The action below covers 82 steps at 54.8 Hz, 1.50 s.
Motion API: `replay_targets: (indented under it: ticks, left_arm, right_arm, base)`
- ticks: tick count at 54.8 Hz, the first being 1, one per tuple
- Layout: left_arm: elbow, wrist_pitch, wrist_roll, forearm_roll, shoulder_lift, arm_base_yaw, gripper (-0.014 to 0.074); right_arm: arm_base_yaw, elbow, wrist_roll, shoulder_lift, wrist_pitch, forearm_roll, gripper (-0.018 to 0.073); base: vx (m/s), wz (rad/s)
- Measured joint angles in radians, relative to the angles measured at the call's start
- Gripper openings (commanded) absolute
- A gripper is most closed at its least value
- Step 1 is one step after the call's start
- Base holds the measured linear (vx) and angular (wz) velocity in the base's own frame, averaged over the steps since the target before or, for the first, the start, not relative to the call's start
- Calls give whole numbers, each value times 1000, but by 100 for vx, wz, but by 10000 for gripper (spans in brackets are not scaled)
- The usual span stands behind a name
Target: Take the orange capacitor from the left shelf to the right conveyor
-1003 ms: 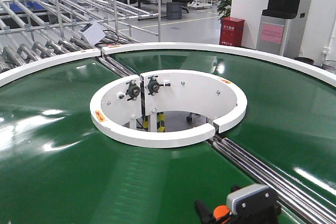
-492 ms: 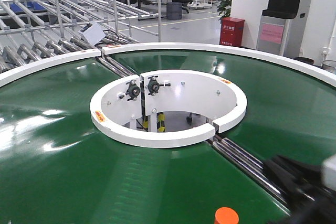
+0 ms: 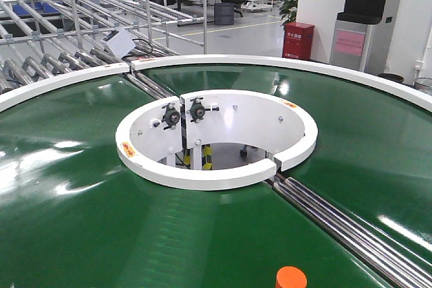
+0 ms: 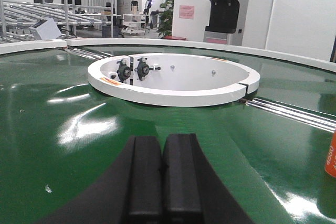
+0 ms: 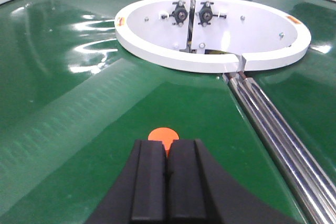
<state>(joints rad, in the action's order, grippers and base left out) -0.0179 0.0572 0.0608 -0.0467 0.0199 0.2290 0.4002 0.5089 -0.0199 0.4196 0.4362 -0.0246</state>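
The orange capacitor stands upright on the green conveyor belt at the near edge, left of the steel rollers. In the right wrist view its flat top shows just beyond my right gripper, which is shut and empty. My left gripper is shut and empty, low over the belt. The capacitor shows at the right edge of the left wrist view. Neither gripper shows in the front view. The steel shelf stands at the back left.
The white ring-shaped hub sits in the belt's middle, with an open well inside. A white rim edges the belt at the back. A red box and a dark machine stand beyond it.
The right gripper let go of the orange capacitor, pulled away to the right and left the front view. The capacitor now stands alone on the belt.
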Motion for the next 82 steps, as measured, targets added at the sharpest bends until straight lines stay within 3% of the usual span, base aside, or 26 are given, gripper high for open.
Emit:
replay_targets:
  ticks: [20,22,33,43,53,82]
  left_arm:
    - [0,0,0,0,0,0,-6]
    - [0,0,0,0,0,0,-6]
    - [0,0,0,0,0,0,-6]
    - [0,0,0,0,0,0,-6]
    - [0,0,0,0,0,0,-6]
    - [0,0,0,0,0,0,-6]
  right_arm:
    - [-15,-26,0,-27,-7,12,-12]
    - [-82,-89,0,-66,-53,31,-12]
    - [-299,-343,3,-255,-207,35,-12]
    - [-421,-524,48,-422,-278,41,-12]
    - [-437,-539,52,-427,-340,41,-12]
    - [-437,-539,52,-427,-341,41,-12]
  base:
    - [0,0]
    - [0,0]
    - [0,0]
    - [0,0]
    - [0,0]
    - [0,0]
